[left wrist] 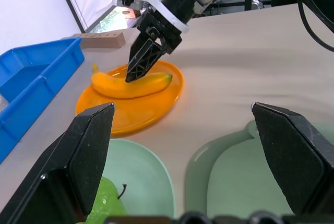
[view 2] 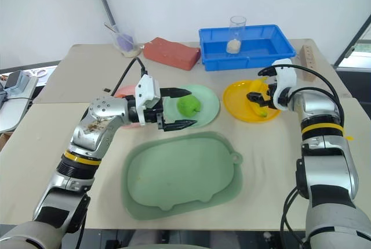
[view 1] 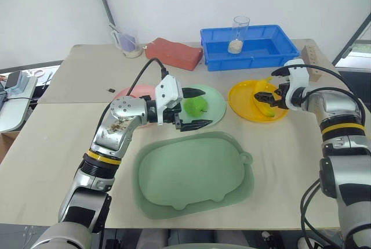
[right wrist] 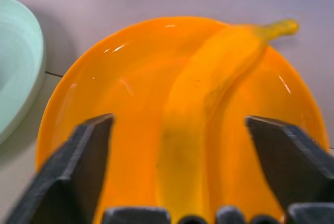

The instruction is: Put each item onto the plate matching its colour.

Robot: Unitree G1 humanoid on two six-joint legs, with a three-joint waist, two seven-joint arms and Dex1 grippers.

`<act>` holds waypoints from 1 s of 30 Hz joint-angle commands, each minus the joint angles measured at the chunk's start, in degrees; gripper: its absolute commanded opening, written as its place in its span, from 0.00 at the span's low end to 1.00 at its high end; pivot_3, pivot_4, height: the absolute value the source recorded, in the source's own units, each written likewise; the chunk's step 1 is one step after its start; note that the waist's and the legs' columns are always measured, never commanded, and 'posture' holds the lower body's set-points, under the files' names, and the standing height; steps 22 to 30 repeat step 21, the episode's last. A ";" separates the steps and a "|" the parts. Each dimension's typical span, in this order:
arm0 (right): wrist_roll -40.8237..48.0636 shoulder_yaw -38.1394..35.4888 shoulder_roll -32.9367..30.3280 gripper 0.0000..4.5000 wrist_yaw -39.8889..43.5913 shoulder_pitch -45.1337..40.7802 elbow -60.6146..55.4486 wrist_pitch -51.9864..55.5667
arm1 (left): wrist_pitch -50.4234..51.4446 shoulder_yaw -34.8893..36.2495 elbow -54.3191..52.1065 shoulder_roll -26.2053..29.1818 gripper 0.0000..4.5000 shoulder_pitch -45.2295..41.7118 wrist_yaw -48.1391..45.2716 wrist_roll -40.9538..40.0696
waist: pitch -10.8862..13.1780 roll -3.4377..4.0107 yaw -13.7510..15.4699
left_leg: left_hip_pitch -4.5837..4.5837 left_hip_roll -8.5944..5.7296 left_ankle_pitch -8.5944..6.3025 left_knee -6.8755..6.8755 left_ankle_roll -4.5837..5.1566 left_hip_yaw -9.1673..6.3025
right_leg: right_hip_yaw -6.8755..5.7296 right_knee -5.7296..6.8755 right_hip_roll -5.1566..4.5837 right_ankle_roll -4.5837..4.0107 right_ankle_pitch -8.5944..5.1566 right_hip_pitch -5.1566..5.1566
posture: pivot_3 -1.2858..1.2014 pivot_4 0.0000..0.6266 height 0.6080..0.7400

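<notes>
The banana (right wrist: 209, 109) lies flat in the yellow-orange plate (view 1: 240, 99). The right gripper (view 1: 268, 90) hangs just above it, jaws wide to either side of the fruit and holding nothing. The green apple (view 1: 195, 106) sits in the mint green plate (view 1: 215, 108), stem visible. The left gripper (view 1: 194, 108) is level beside that plate, jaws wide well above the apple, not closed on it. The pink plate (view 1: 130, 92) lies mostly hidden behind the left arm; its contents cannot be made out. The large pale green tray (view 1: 194, 173) sits nearer the robot, nothing in it. The blue bin (view 1: 249, 46) at the table's far side holds a clear glass (view 1: 239, 34) with pale material at its bottom.
</notes>
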 commanded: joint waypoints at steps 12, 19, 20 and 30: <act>18.93 -16.64 -10.88 0.99 15.28 25.43 -60.88 7.60 | 3.24 12.83 -0.68 21.19 1.00 4.04 -1.35 0.53 | 0.07 0.00 -1.03 | 0.22 0.00 -0.04 -0.04 0.03 0.04 | 0.33 0.27 0.10 -0.03 -0.10 -0.07 | 0.52 0.24 1.00; 22.11 -20.64 -10.48 0.99 11.12 33.16 -69.47 8.54 | 4.89 17.78 0.85 26.15 1.00 7.71 -1.57 -1.41 | 0.20 -0.26 -0.72 | 0.60 0.02 -0.71 -0.02 -0.76 0.25 | 0.38 0.26 -0.06 -0.72 -0.48 -0.13 | 0.52 0.24 1.00; 21.69 -20.12 -10.16 0.99 10.63 33.46 -69.62 7.80 | 5.37 17.75 0.92 25.65 1.00 7.44 -1.21 -1.63 | 0.21 -0.29 -0.57 | 0.56 0.02 -0.71 -0.02 -0.77 0.26 | 0.38 0.26 -0.05 -0.72 -0.48 -0.14 | 0.52 0.24 1.00; 21.38 -19.74 -9.98 0.99 10.24 33.70 -69.75 7.24 | 5.73 17.77 0.98 25.30 1.00 7.25 -1.02 -1.79 | 0.21 -0.29 -0.57 | 0.51 0.01 -0.71 -0.01 -0.77 0.27 | 0.39 0.26 -0.05 -0.72 -0.48 -0.15 | 0.52 0.24 1.00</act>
